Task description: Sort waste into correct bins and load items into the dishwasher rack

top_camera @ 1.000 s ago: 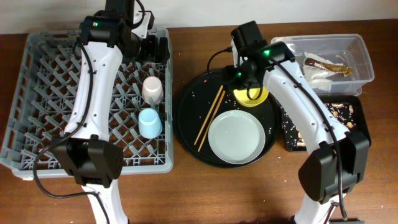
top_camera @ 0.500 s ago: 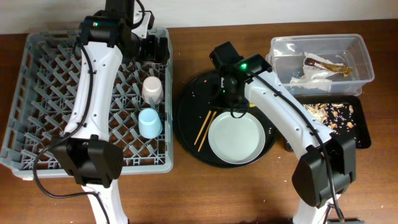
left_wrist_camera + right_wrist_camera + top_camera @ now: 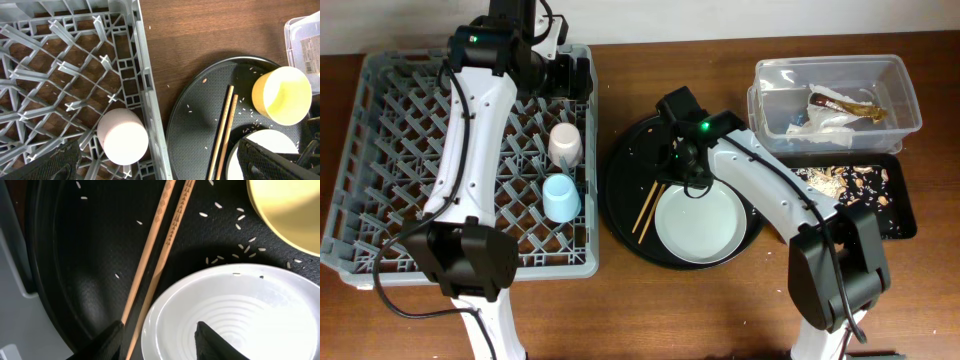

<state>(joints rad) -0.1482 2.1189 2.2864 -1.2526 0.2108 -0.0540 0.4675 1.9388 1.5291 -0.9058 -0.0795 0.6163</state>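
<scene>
The right pincer [image 3: 159, 330] hangs low over the large round black tray [image 3: 620, 185], fingers spread and empty, straddling one end of the thin brown wooden chopsticks [image 3: 150, 265] and the rim of the pale grey-white round plate [image 3: 235, 315]. I'd guess it is lining up on the chopsticks, though it could as well be the plate. The yellow bowl [image 3: 281, 95] waits beside them for the big grey plastic dishwasher rack [image 3: 380, 150], where the small pink cup [image 3: 564, 143] and small light blue cup [image 3: 561, 196] already sit among the pegs. The left pincer [image 3: 160, 152] hovers spread and empty over the rack's right edge, out of the other arm's way.
</scene>
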